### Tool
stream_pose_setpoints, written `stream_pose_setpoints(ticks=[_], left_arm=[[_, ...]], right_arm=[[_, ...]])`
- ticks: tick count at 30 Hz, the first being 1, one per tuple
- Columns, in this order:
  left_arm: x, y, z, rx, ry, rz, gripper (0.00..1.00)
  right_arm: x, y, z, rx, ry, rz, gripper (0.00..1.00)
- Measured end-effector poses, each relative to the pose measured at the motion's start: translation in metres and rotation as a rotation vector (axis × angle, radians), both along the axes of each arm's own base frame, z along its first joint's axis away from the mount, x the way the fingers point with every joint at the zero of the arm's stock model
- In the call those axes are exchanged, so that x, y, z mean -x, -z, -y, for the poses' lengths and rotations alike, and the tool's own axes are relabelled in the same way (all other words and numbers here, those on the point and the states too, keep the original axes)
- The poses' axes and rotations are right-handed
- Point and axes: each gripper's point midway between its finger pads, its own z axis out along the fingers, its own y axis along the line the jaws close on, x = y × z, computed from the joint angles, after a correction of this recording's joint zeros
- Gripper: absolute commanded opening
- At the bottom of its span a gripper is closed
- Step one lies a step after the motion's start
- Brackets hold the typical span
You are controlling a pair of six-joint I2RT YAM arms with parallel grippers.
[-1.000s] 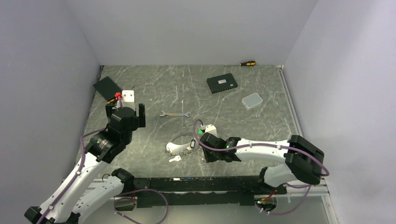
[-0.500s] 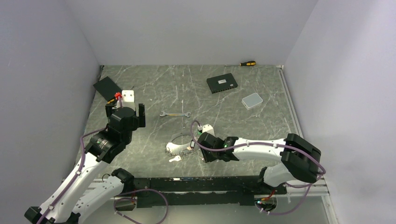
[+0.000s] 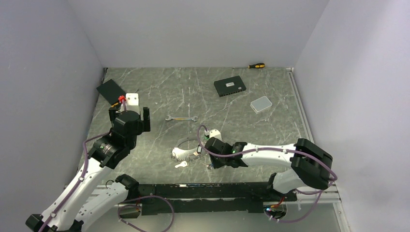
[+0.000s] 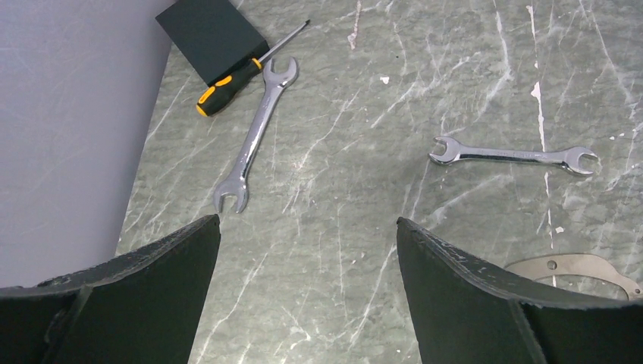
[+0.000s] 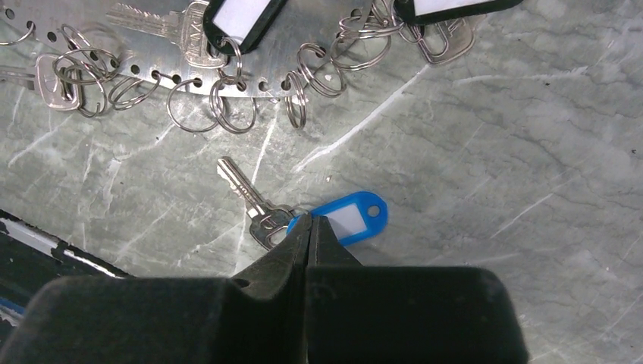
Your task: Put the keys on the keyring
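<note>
In the right wrist view my right gripper (image 5: 309,219) is shut, its tips pinched at the join of a silver key (image 5: 254,203) and its blue tag (image 5: 352,216), both low at the table. The keyring (image 5: 152,68), a perforated silvery band with several small rings and black-tagged keys (image 5: 241,17), lies just beyond. In the top view the keyring (image 3: 185,149) sits at the near middle, with my right gripper (image 3: 208,163) at its right and a loose key (image 3: 181,164) in front. My left gripper (image 4: 307,220) is open and empty, above bare table left of the keyring (image 4: 580,265).
Two spanners (image 4: 254,136) (image 4: 512,155), a screwdriver (image 4: 231,73) and a black box (image 4: 211,32) lie ahead of the left gripper. At the back are a black device (image 3: 229,86), a white box (image 3: 261,104) and another screwdriver (image 3: 256,65).
My right gripper has shifted slightly left and nearer, toward the keyring's right side, then held still. The left arm has not moved.
</note>
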Motion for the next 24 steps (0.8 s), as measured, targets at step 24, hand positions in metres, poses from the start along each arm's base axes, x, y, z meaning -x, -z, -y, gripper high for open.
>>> stream_pose_setpoints(ticks=[24], left_arm=[[0.011, -0.003, 0.063, 0.138, 0.367, -0.026, 0.73]], right_arm=[[-0.012, -0.094, -0.021, -0.337, -0.132, 0.267, 0.00]])
